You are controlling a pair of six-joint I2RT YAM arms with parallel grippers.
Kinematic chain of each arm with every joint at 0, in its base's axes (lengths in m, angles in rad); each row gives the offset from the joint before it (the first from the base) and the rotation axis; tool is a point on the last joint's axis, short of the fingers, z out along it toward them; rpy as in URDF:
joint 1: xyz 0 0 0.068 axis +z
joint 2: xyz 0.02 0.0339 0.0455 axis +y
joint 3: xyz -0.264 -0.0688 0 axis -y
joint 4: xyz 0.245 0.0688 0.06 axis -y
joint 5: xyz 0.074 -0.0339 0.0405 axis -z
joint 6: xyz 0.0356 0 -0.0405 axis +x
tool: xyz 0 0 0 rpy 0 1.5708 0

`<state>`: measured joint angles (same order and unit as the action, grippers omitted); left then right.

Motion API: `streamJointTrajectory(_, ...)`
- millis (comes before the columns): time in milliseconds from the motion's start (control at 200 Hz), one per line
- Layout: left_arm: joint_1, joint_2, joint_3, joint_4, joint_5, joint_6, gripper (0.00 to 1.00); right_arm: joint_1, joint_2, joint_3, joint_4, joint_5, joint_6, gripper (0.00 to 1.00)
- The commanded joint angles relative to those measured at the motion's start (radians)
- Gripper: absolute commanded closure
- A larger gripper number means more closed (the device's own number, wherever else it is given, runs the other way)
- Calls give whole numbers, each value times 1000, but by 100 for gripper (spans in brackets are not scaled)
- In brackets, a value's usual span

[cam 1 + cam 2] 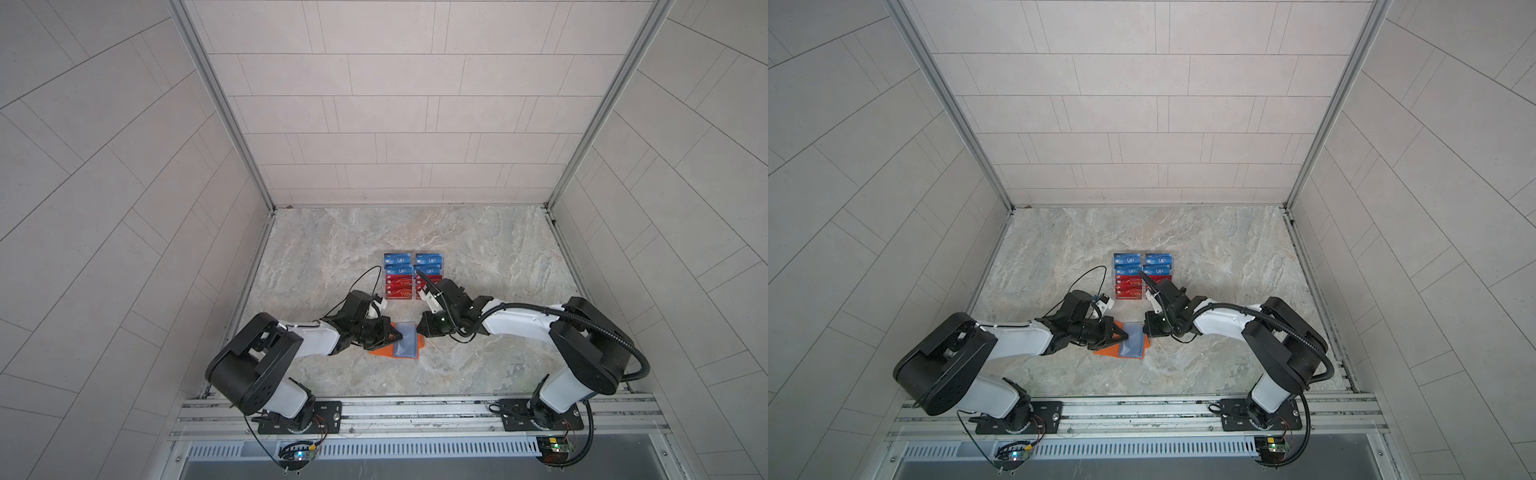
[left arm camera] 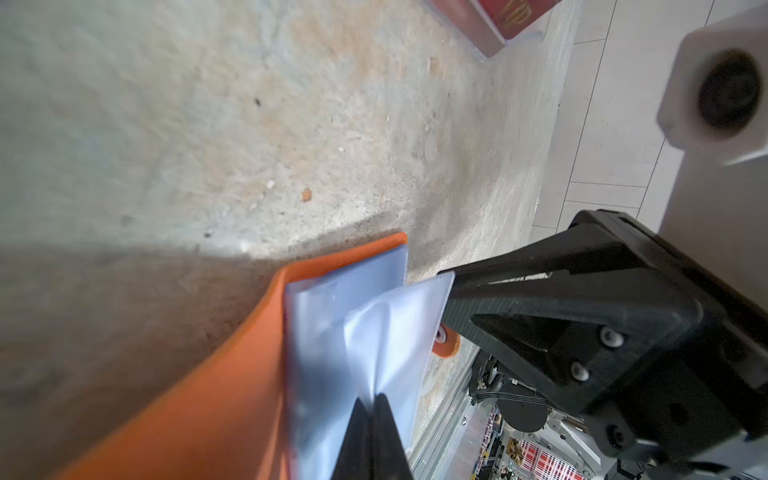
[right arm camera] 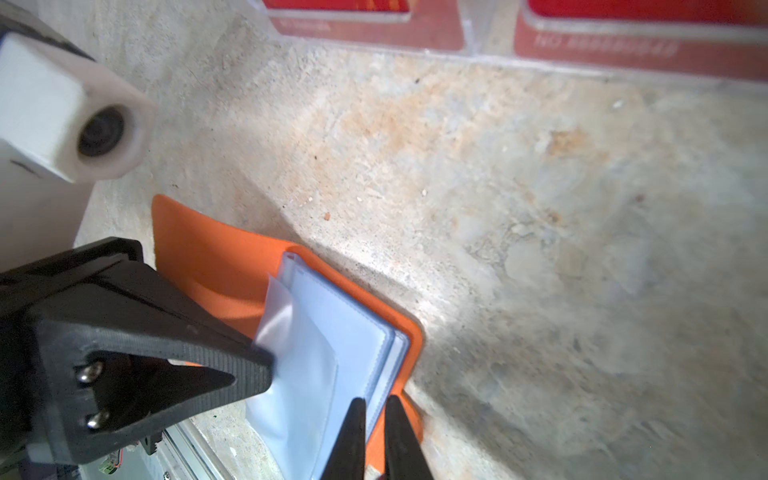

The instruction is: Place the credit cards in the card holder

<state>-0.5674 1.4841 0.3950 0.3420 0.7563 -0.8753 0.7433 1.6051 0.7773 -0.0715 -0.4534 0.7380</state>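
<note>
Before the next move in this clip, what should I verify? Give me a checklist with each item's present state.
1. Card holder lies open, sleeves exposed: ok.
2. Left gripper is shut on one clear sleeve, which is raised off the stack: ok.
3. Right gripper is slightly open astride the edge of the holder's sleeve stack: ok. Whether it grips the stack: cannot tell.
4. Pocket mouth of the raised sleeve is open: cannot tell.
5. A card is in a gripper, ready to insert: not ok. Neither gripper holds one. The credit cards sit in the clear stand.
</note>
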Motion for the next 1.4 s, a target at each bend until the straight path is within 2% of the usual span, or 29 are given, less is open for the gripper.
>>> streamJointTrajectory(0, 6, -15, -19, 43, 15, -6, 100, 1, 12, 6, 21, -23, 3, 86)
streamJointTrajectory(611, 4, -19, -28, 81, 20, -45, 100, 22, 65, 54, 40, -112, -14, 85)
streamJointTrajectory(1161, -35, 30, -25, 212, 0, -154, 100, 33, 78, 78, 13, -181, -44, 85)
streamJointTrajectory(1397, -49, 36, -14, 182, 1, -147, 94, 35, 95, 74, 27, -192, -43, 85)
